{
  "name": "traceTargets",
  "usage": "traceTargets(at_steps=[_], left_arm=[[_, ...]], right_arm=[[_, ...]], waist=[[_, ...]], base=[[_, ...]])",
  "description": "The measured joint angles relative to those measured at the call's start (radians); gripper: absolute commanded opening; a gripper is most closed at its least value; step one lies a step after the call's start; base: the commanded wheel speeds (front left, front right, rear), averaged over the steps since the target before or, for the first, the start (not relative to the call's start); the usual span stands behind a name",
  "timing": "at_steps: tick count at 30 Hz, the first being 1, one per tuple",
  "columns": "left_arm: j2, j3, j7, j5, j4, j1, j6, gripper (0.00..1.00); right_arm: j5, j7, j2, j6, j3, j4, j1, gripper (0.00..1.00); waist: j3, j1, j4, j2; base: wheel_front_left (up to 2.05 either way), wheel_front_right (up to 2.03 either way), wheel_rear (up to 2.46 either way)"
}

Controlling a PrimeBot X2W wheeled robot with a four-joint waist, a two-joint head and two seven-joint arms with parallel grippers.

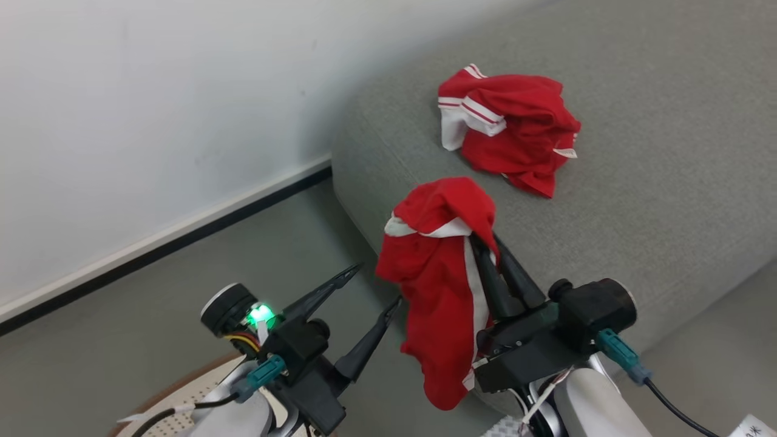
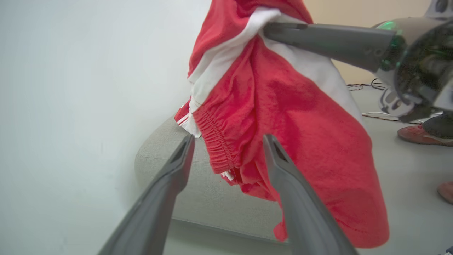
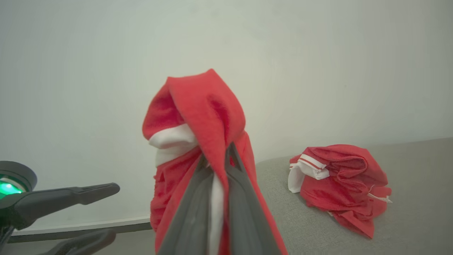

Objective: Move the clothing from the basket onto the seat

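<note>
One piece of the red clothing (image 1: 440,273) with white stripes hangs in the air from my right gripper (image 1: 485,240), which is shut on its upper fold just off the seat's rounded corner. The right wrist view shows the two fingers (image 3: 198,191) pinched together on that cloth (image 3: 201,106). My left gripper (image 1: 377,284) stands open beside the hanging garment (image 2: 283,106), holding nothing. A second red garment (image 1: 510,130) lies crumpled on the grey-green seat (image 1: 655,182). A bit of the basket's brown rim (image 1: 170,388) shows under my left arm.
A white wall with a dark baseboard (image 1: 152,249) runs left of the seat, with grey floor (image 1: 273,243) between. In the left wrist view a person's red shoe (image 2: 421,134) and cables (image 2: 364,85) are on the floor beyond the right arm.
</note>
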Motion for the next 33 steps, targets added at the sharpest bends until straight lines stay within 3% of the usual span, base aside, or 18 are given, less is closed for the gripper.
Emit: traceTargets(at_steps=[12, 24, 33], left_arm=[[-0.018, -0.119, -0.011, -0.030, 0.067, -0.119, -0.022, 1.00], [0.004, -0.196, -0.025, -0.073, 0.105, -0.184, -0.025, 1.00], [0.064, -0.253, 0.039, -0.076, 0.029, -0.250, -0.025, 1.00]], right_arm=[[-0.057, 0.000, 0.012, 0.000, -0.136, -0.104, 0.087, 0.00], [-0.030, 0.000, 0.014, 0.000, -0.166, -0.161, 0.102, 0.00], [-0.021, 0.000, 0.014, 0.000, -0.258, -0.213, -0.073, 0.00]], waist=[[0.097, 0.0001, -0.066, 0.0001], [0.158, 0.0000, -0.078, 0.0001], [0.259, 0.0000, -0.077, 0.0001]], base=[[0.00, 0.00, 0.00], [0.02, 0.02, 0.02], [0.00, 0.00, 0.00]])
